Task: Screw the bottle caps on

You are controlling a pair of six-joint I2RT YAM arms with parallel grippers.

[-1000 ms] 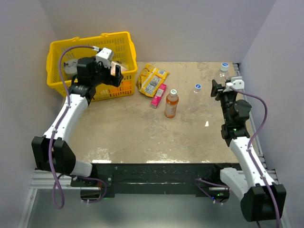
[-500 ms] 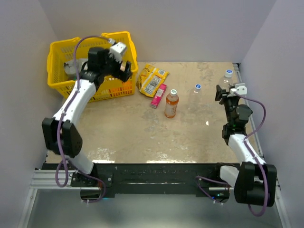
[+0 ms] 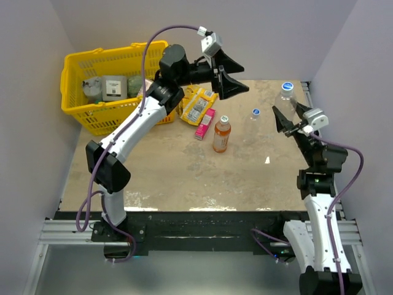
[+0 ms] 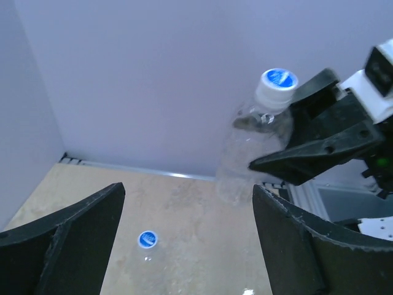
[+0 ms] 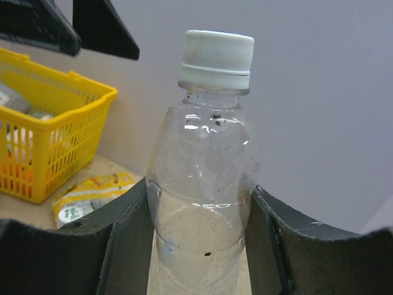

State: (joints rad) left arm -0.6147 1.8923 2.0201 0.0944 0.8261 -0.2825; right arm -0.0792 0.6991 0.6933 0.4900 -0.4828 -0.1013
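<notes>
Currently, right gripper [image 5: 199, 246] jaws are clamped on the body of a clear bottle [image 5: 202, 160], white-sided cap [image 5: 217, 52] on its neck, upright at upper right of the top view. Left gripper [image 3: 241, 77] jaws stand wide apart, empty, at upper centre. Orange bottle [image 3: 221, 134] stands mid-frame, with a blue cap [image 3: 256, 112] to its upper right.

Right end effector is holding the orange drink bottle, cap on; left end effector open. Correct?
One thing is wrong: the bottle. The right end effector holds a clear colourless bottle with its cap on, as the right wrist view shows. The orange drink bottle stands apart, in neither end effector. The left end effector is open, as you said.
</notes>
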